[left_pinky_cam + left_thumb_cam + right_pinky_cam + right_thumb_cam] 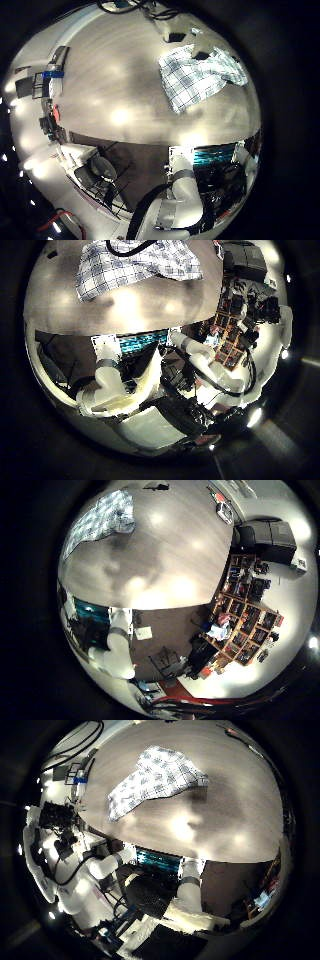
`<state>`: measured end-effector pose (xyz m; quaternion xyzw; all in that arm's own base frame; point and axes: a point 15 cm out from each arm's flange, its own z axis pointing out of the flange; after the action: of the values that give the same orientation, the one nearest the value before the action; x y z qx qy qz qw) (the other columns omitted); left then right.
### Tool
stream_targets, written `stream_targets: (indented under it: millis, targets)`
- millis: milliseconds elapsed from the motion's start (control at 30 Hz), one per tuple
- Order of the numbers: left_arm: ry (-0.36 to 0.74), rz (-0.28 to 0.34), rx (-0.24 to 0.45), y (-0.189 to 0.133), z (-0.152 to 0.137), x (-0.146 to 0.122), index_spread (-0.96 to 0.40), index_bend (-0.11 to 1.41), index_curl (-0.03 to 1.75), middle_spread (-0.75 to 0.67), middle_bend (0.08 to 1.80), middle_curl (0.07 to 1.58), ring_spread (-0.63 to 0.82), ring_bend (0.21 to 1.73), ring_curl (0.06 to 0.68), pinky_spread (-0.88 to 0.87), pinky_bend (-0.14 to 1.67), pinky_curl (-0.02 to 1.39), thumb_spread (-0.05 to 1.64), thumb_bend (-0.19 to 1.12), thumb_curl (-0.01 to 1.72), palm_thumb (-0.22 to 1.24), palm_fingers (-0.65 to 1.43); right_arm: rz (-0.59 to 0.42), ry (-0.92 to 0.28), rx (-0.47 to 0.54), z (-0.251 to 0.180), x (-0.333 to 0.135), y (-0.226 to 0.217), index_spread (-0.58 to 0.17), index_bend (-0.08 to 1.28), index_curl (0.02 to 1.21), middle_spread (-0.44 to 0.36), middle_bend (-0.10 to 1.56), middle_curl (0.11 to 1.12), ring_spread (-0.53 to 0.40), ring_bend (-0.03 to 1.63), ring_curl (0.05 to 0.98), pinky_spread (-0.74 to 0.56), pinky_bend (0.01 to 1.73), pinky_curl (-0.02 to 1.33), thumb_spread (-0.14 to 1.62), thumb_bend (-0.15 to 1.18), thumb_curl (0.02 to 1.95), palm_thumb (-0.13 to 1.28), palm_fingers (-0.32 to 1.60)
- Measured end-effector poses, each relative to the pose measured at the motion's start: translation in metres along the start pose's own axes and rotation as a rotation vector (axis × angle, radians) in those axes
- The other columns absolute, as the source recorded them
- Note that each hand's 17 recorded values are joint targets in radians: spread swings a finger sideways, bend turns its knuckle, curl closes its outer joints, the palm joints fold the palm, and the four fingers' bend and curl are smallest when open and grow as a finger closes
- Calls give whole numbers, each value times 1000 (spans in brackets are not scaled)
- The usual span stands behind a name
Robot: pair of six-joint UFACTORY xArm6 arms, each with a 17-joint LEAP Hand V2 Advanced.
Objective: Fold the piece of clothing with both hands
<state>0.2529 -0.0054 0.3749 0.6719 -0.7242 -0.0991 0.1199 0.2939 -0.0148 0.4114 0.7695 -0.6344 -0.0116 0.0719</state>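
Observation:
A checked piece of clothing [200,72] lies loosely bunched on the table [110,90], with one part folded over itself. It is small in the left little finger side palm view, so the left hand is well above it. It also shows in the left thumb side palm view [130,265], lying on the table [130,310]. In the right little finger side palm view the clothing [100,520] lies at the upper left, away from the table's edge. In the right thumb side palm view it [155,778] lies flat on the table [225,815].
Small objects [50,85] stand at one edge of the table. A shelf full of items [245,605] and a dark box [265,540] stand beyond the table. The shelf also shows in the left thumb side palm view [235,320].

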Motion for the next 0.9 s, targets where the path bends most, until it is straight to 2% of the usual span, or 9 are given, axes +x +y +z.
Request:
stream_targets:
  millis: [300, 600, 767, 900]
  targets:
    - [-5, 13, -1, 0, 1, -1, -78, 183, 414, 140, 190, 357, 201, 666, 188, 255, 275, 417, 1115, -21, 290, 244, 303, 1, -2, -13, 5, 4, 0, -432, 181, 327, -99, 298, 368, -84, 593, 173, 313, 542, 92, 1137, -21, 249, 153, 421]
    - [-28, 60, -4, -10, 5, -11, -78, 183, 413, 143, 190, 357, 204, 669, 183, 247, 280, 411, 1117, -21, 288, 245, 303, 38, -11, -28, 11, 14, 1, -433, 174, 329, -99, 296, 369, -87, 595, 173, 308, 538, 93, 1141, -20, 247, 151, 429]
    - [-54, 68, -20, -16, 8, -22, -78, 184, 413, 144, 190, 357, 205, 669, 181, 243, 282, 408, 1120, -18, 290, 251, 303, 65, -25, -64, 26, 26, -20, -429, 142, 302, -116, 337, 379, -145, 683, 190, 227, 582, 91, 1137, -5, 259, 205, 506]
    - [-41, 79, -26, -21, 18, -27, -77, 184, 413, 144, 188, 357, 210, 670, 179, 247, 282, 403, 1126, -18, 290, 264, 299, 60, -36, -121, 35, 34, -51, -399, 134, 287, -118, 323, 380, -166, 695, 204, 185, 656, 108, 1095, -20, 272, 238, 399]
